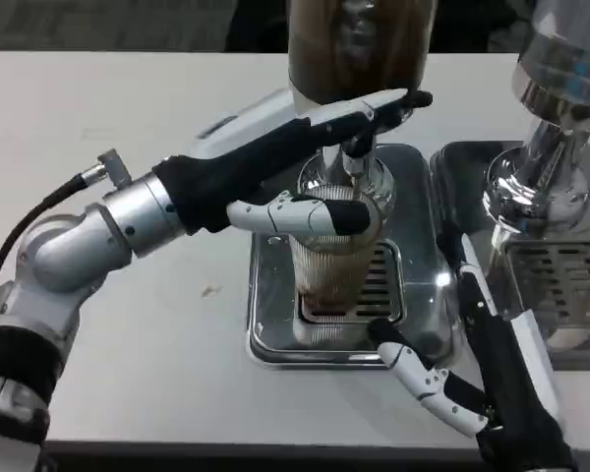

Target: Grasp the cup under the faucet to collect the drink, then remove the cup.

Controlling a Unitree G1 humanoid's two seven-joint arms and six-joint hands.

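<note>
Left hand (315, 211) is open at the faucet's tap above the ribbed cup (329, 270); right hand (462, 383) released beside the cup. Thin, clear plastic, likely crushable and slippery: hold mid-wall, lightly.

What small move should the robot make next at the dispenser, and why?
Probably keep the left hand steady at the faucet's tap above the cup a little longer. The ribbed cup stands on the drip tray with only a shallow dark layer of drink at its bottom, so lifting it away looks premature.
</note>
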